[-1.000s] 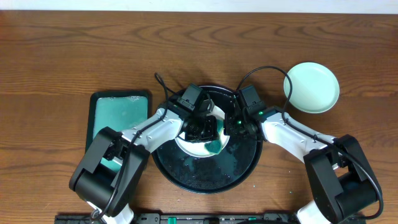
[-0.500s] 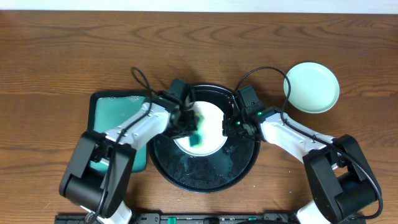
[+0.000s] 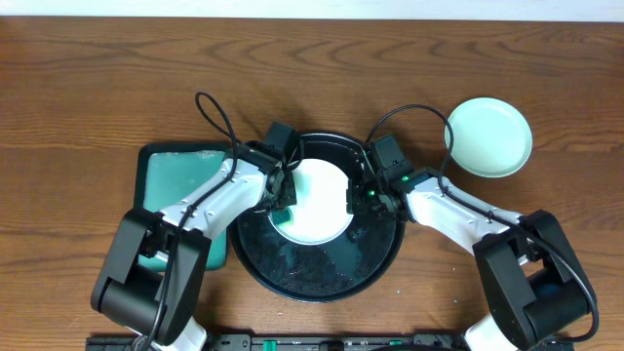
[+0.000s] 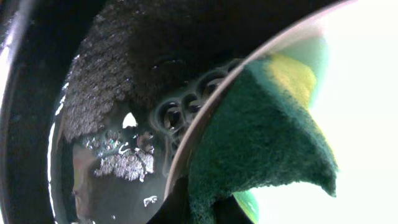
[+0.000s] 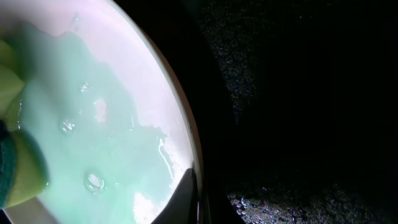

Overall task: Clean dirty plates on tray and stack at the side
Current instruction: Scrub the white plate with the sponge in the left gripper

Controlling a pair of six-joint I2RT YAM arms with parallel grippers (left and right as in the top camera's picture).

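A white plate (image 3: pixel 319 198) lies in the upper part of the round black tray (image 3: pixel 322 265). My left gripper (image 3: pixel 282 191) is shut on a green sponge (image 4: pixel 261 146), pressed against the plate's left rim (image 4: pixel 364 118). My right gripper (image 3: pixel 357 195) is shut on the plate's right rim, one finger (image 5: pixel 185 198) inside it. In the right wrist view the plate (image 5: pixel 93 118) carries a pale teal soapy film, and the sponge (image 5: pixel 17 171) shows at the left edge. A clean mint-green plate (image 3: pixel 488 136) rests on the table to the right. Only two plates show.
A rectangular teal-green tray (image 3: pixel 177 180) with a dark rim lies left of the black tray, partly under my left arm. The black tray floor (image 5: pixel 298 124) is wet and speckled with foam. Cables loop above both wrists.
My left gripper has dragged the sponge from the plate's lower middle to its left rim. The right arm has stayed put.
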